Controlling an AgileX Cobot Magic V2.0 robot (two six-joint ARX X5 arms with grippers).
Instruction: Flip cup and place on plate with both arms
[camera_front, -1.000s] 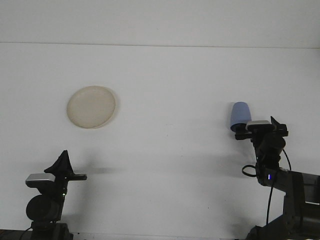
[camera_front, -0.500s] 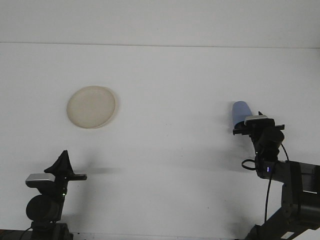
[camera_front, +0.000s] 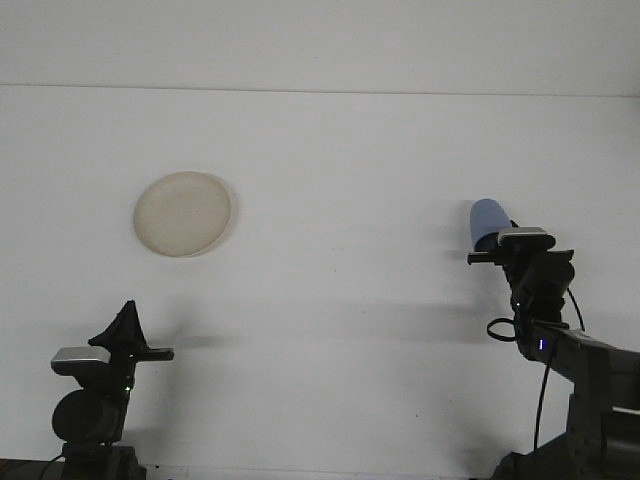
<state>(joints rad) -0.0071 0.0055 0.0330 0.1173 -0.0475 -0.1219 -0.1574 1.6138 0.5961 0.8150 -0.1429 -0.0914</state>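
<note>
A round beige plate lies flat on the white table at the left. At the right, a blue cup is held off the table, and only its upper part shows above the wrist camera. My right gripper is shut on the cup, and the camera housing hides its fingers. Near the front left edge, well below the plate, my left gripper points upward. Its fingers are closed to a point with nothing in them.
The white table runs back to a pale wall. The right arm's dark base and cables fill the lower right corner. The left arm's base stands in the lower left corner.
My right gripper has shifted slightly right and up with the blue cup, which now tilts more. The left arm and the plate have not moved.
</note>
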